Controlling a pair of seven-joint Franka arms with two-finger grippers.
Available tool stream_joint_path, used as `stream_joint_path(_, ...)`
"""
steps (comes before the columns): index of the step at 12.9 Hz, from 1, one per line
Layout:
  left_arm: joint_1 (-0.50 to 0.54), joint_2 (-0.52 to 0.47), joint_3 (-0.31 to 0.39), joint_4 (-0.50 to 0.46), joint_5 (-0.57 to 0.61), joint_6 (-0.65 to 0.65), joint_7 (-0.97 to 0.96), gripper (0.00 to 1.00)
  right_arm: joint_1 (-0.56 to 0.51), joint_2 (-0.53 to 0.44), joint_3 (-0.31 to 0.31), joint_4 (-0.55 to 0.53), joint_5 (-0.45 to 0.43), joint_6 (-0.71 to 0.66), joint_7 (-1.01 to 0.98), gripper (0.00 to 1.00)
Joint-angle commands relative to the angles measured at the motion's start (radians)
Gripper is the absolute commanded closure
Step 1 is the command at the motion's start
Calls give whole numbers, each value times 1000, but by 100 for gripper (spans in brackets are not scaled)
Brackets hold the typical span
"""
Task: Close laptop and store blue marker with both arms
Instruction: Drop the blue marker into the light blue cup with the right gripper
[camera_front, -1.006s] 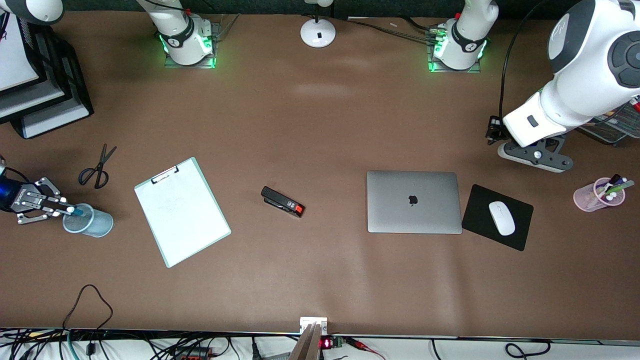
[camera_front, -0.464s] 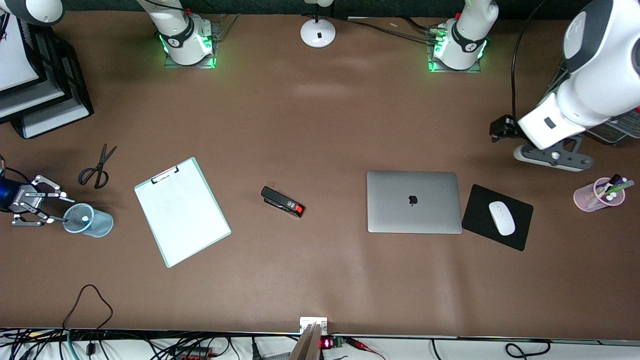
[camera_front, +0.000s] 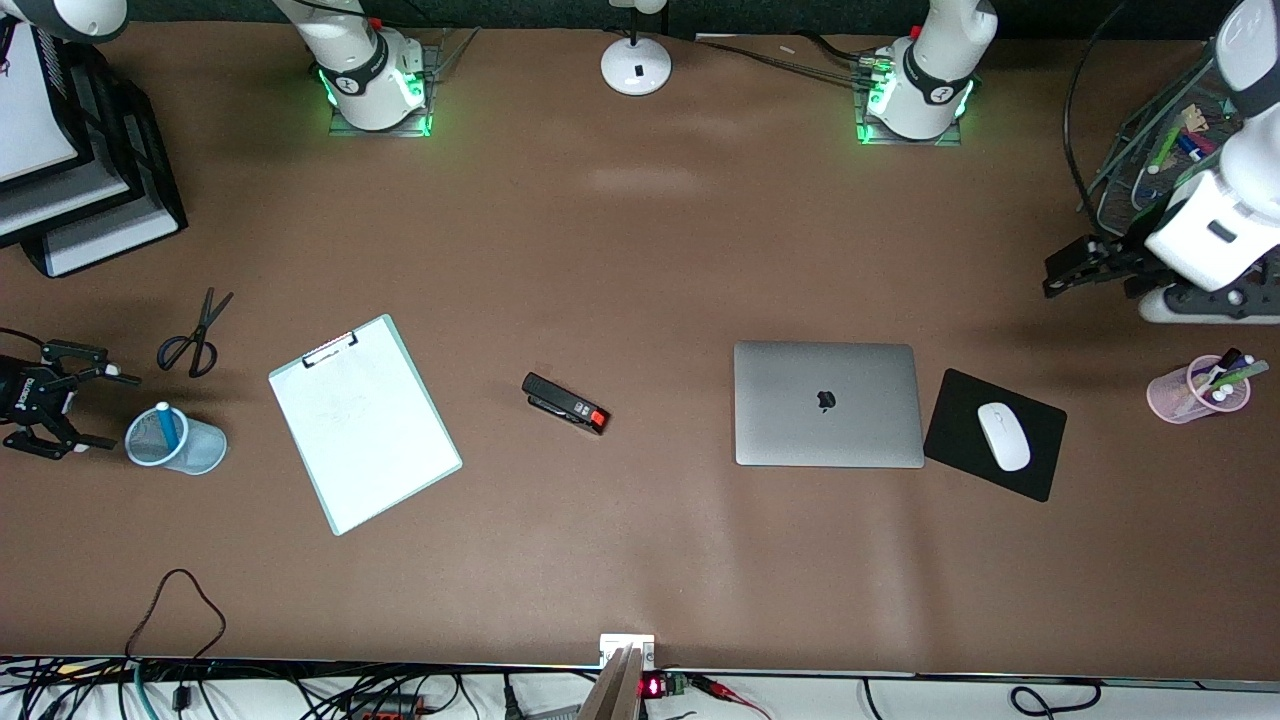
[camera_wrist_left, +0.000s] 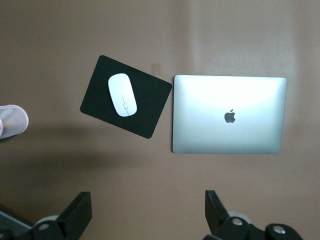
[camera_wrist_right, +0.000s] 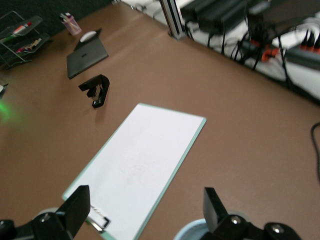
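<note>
Now: laptop (camera_front: 828, 404) shut flat on the table (camera_front: 640, 250), lid up, dark logo showing, toward the left arm's end. Just beside it, a black mouse pad (camera_front: 958, 425) bearing a white mouse (camera_front: 1003, 436). Blue marker (camera_front: 165, 424) standing white end up inside the pale blue cup (camera_front: 190, 455) at the right arm's end of the table. Right gripper (camera_front: 90, 408) just beside that cup, jaws spread wide, holding nothing. Left gripper (camera_front: 1058, 277) up over bare table at the left arm's end, fingers parted in the left wrist view, empty. Clipboard (camera_front: 364, 423) near the blue cup, scissors (camera_front: 192, 336) farther from the front camera than the cup. Black stapler (camera_front: 565, 402) between clipboard and laptop. Pink cup (camera_front: 1175, 395) with other markers near the mouse pad.
</note>
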Motion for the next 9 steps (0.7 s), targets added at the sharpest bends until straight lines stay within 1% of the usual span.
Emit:
stream_joint_path(1, -25, -69, 13, -77, -3, 28, -16, 0, 65, -75, -1, -6, -123, 30, 229, 0)
stream_joint_path(2, -1, -77, -14, -88, -2, 27, -16, 0, 89, -101, -1, -6, -181, 30, 325, 0)
stream_joint_path(3, 48, -71, -60, -84, -1, 30, -16, 0, 105, -126, -1, -6, -229, 26, 434, 0)
stream_joint_path(5, 52, -75, -67, -85, 1, 39, -17, 0, 141, -183, 2, -20, -303, 15, 644, 0)
stream_joint_path(6, 41, -82, -67, -88, 1, 38, -17, 0, 157, -207, 0, -26, -327, -2, 711, 0)
stream_joint_path(8, 20, -89, -47, -88, 1, 44, 4, 0, 209, -267, 0, -28, -425, -29, 894, 0)
stream_joint_path(9, 20, -91, -45, -90, 2, 45, 12, 0, 238, -295, 0, -28, -461, -52, 989, 0)
